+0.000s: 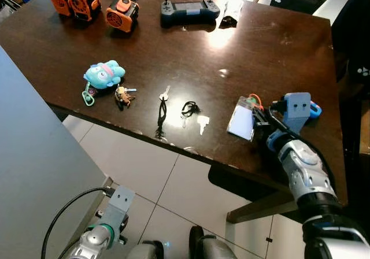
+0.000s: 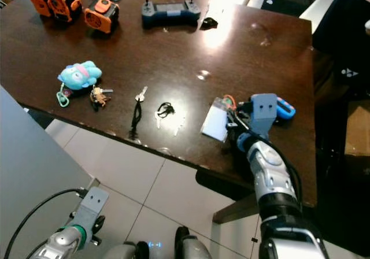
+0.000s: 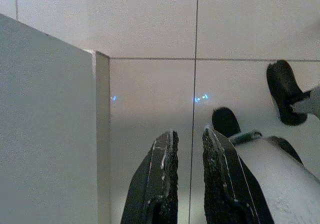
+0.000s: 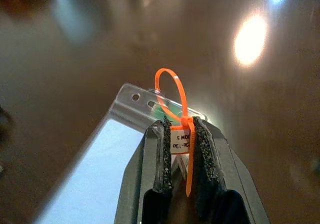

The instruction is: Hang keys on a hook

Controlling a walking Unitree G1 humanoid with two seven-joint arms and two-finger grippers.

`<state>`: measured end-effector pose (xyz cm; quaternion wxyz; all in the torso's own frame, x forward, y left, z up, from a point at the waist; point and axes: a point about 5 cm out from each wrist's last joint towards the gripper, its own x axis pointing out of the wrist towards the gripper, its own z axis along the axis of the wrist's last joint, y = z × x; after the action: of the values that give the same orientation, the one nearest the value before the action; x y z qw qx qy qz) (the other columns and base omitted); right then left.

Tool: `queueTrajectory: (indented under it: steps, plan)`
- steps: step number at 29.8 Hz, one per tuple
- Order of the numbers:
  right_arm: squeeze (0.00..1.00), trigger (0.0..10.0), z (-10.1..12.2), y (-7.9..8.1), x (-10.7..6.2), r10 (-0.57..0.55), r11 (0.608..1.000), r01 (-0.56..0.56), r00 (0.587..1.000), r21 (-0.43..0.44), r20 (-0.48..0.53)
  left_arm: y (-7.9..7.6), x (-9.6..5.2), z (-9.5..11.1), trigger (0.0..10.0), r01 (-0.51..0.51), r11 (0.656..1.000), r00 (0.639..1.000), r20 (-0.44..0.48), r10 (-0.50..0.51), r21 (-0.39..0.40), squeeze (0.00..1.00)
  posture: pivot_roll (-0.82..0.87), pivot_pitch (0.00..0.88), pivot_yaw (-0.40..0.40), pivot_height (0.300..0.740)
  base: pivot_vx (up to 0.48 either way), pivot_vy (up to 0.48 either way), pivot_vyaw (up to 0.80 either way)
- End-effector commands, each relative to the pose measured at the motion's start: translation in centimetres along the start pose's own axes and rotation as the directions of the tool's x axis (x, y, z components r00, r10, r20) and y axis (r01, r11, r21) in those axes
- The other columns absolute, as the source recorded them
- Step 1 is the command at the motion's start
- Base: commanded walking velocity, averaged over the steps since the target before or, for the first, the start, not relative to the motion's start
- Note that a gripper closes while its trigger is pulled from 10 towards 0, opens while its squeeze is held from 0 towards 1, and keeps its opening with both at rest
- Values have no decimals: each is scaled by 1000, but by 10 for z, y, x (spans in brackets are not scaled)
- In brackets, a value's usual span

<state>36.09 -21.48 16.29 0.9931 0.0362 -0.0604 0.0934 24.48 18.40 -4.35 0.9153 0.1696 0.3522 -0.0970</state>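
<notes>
Two arms show in the left eye view. The right gripper (image 1: 261, 122) reaches over the near edge of a dark wooden table (image 1: 266, 51), its fingers at a clear card holder (image 1: 241, 120) with an orange zip tie (image 1: 254, 99) at its top end. A blue object (image 1: 314, 110) lies just behind the wrist block. Out to the gripper's left along the near edge lie a small pale key (image 1: 202, 122), a black-looped key (image 1: 189, 108), a key on a black cord (image 1: 162, 110), a brass key bunch (image 1: 123, 95) and, touching that bunch, a turquoise plush keychain (image 1: 103, 74). Well beyond the gripper, at the far side, sit three orange-and-black devices (image 1: 122, 13) and a dark handheld controller (image 1: 190, 10). The left gripper (image 1: 107, 236) hangs low beside a grey panel (image 1: 34, 155), over the white tiled floor (image 1: 150, 172).

From the right eye view the layout reads alike, with the card holder just ahead of the right gripper's fingertips.

Along the left wrist view, the left gripper's black fingers (image 3: 162, 174) stand nearly together with a thin gap, gripping nothing, aimed at the floor tiles; the grey panel edge stands to one side.

Along the right wrist view, the right gripper's fingers (image 4: 161, 154) are pressed almost closed on the zip tie and a small white label (image 4: 178, 140) fixed to it, the card holder hanging from the zip tie, clear of the table.
</notes>
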Motion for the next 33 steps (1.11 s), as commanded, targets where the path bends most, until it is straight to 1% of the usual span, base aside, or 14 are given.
queueTrajectory:
  steps: [1, 3, 5, 8, 10, 12, 15, 19, 21, 23, 25, 27, 29, 33]
  plan:
    - [0, 10000, 8, -2, -4, 2, 1000, -2, 998, 12, 62, -6, -2, -11, 10000, 18, 1000, 999, -37, -18, 5, 0, -3, 166, 20, 740, 0, 0, 0]
    - [0, 10000, 29, 5, -4, 49, 999, -51, 986, 5, 159, -6, -2, -10, 10000, 20, 1000, 999, -32, -20, 7, 0, -3, 166, 20, 740, 0, 0, 0]
    - [0, 10000, 29, 5, -4, 49, 999, -51, 986, 5, 159, -6, -2, -10, 10000, 20, 1000, 999, -32, -20, 7, 0, -3, 166, 20, 740, 0, 0, 0]
    - [0, 10000, 60, 18, -9, 121, 992, -124, 952, -4, 282, -6, 0, -3, 10000, 22, 1000, 1000, -5, -22, 5, 0, -24, 166, 27, 740, 0, 0, 0]
    - [0, 10000, 71, 25, -15, 147, 988, -155, 933, -2, 329, -5, 1, 4, 10000, 21, 1000, 999, 27, -21, -1, 0, -33, 155, 21, 740, 0, 0, 0]
    - [0, 10000, 70, 27, -18, 139, 989, -149, 933, 5, 330, -4, 1, 9, 10000, 20, 1000, 998, 57, -19, -14, 0, -33, 155, 21, 740, 0, 0, 0]
    - [0, 10000, 58, 31, -27, 109, 991, -128, 944, 41, 311, -4, 0, 18, 10000, 13, 999, 993, 116, -8, -42, 0, -36, 142, 17, 740, 0, 0, 0]
    - [0, 10000, 22, 39, -41, 51, 993, -75, 972, 95, 229, -3, -2, 25, 10000, -17, 997, 982, 189, 31, -75, 0, -36, 132, 14, 740, 0, 0, 0]
    - [0, 10000, 5, 40, -49, -43, 993, 18, 978, 120, 206, 1, -6, 28, 10000, -82, 992, 965, 242, 104, -99, 0, -47, 116, 17, 740, 0, 0, 0]
    - [0, 10000, 0, 44, -54, -83, 989, 57, 976, 136, 199, 5, -9, 30, 10000, -135, 983, 947, 276, 164, -121, 0, -61, 112, 20, 740, 0, 0, 0]
    - [0, 10000, 0, 46, -55, -85, 988, 57, 976, 140, 201, 7, -10, 31, 10000, -155, 979, 940, 286, 186, -129, 0, -61, 112, 20, 740, 0, 0, 0]
    - [0, 10000, 13, 49, -51, -69, 995, 49, 964, 86, 255, 9, -11, 37, 10000, -178, 972, 923, 317, 220, -155, 0, -63, 98, 12, 740, 0, 0, 0]
    - [0, 10000, 28, 47, -45, -70, 996, 51, 945, 68, 319, 10, -9, 42, 10000, -184, 969, 922, 314, 229, -166, 0, -59, 92, 8, 740, 0, 0, 0]
    - [0, 10000, 36, 46, -44, -64, 998, 51, 933, 47, 354, 9, -9, 44, 10000, -180, 969, 921, 318, 226, -167, 0, -55, 91, 6, 740, 0, 0, 0]
